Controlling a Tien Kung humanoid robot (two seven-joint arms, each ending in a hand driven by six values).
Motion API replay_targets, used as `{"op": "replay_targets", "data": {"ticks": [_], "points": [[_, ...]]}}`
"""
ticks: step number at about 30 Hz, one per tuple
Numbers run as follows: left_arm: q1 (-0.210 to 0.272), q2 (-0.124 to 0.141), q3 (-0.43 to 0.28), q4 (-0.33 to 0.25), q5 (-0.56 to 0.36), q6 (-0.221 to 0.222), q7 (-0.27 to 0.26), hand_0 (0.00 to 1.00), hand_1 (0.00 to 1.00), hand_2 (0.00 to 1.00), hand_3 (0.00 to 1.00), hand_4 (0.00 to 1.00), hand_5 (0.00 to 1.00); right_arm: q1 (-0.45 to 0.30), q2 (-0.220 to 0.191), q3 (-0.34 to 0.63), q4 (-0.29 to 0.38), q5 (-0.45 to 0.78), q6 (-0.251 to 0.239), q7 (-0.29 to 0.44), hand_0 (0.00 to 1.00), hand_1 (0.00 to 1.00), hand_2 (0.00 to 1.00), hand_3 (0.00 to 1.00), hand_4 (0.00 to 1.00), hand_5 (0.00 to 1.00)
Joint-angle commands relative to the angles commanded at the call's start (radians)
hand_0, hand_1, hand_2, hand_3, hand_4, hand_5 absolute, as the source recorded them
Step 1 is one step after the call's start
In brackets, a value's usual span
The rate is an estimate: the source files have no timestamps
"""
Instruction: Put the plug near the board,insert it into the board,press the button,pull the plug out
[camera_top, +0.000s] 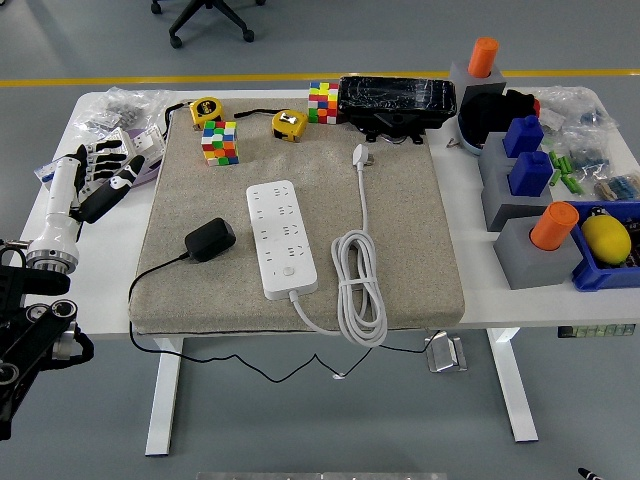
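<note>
Black plug (210, 240) lies on the mat just left of the white board (281, 238), unplugged, cord trailing off the near-left. Left hand (100, 175) hovers well left of board, fingers loosely spread, empty. Fits either before insertion or after pull-out; cannot settle which.

**White tabletop, crowded at both ends**

The tabletop (470, 300) carries a large beige mat (300, 280) across its middle. Clear plastic packets (120, 115) lie heaped at the left end. At the right end stand grey blocks (525, 255) topped with orange and blue pieces, beside a blue bin (600, 275) holding something yellow.
</note>
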Motion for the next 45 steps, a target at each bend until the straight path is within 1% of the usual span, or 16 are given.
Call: {"op": "replay_targets", "data": {"ticks": [5,14,18,22,28,35,45], "points": [[0.0,-0.004,-0.013,-0.002,0.002,0.0,0.001,0.641,0.668,0.658,0.713,0.87,0.577,0.003,0.01,0.02,-0.001,-0.001,-0.001,0.001,0.607,0.641,0.634,0.552,0.942,0.493],[-0.027,-0.021,0.001,0.001,-0.003,-0.004,0.002,0.643,0.669,0.658,0.713,0.87,0.58,-0.002,0.012,0.04,-0.006,0.001,0.0,-0.001,0.607,0.641,0.634,0.552,0.942,0.493],[-0.036,-0.031,0.008,-0.001,-0.003,-0.003,0.003,0.643,0.672,0.658,0.713,0.87,0.578,-0.008,0.011,0.09,-0.008,-0.014,-0.003,0.002,0.606,0.641,0.634,0.552,0.941,0.492],[-0.04,-0.036,0.01,-0.002,-0.003,-0.005,0.005,0.642,0.673,0.658,0.711,0.869,0.576,-0.007,0.01,0.1,-0.007,-0.016,-0.002,0.002,0.607,0.641,0.633,0.552,0.941,0.493],[-0.05,-0.039,0.013,-0.004,-0.005,-0.008,0.009,0.641,0.674,0.658,0.713,0.869,0.578,-0.003,0.01,0.094,-0.008,-0.012,-0.001,0.002,0.603,0.64,0.633,0.552,0.941,0.493],[-0.056,-0.036,0.028,-0.01,-0.009,-0.01,0.01,0.64,0.677,0.659,0.715,0.868,0.576,0.0,0.011,0.097,-0.007,-0.013,-0.002,0.001,0.603,0.64,0.634,0.551,0.941,0.493],[-0.037,-0.035,0.032,-0.033,-0.01,-0.015,0.019,0.641,0.678,0.657,0.715,0.868,0.577,-0.015,-0.001,0.115,0.003,-0.03,-0.001,0.0,0.605,0.64,0.634,0.551,0.94,0.493]]}}
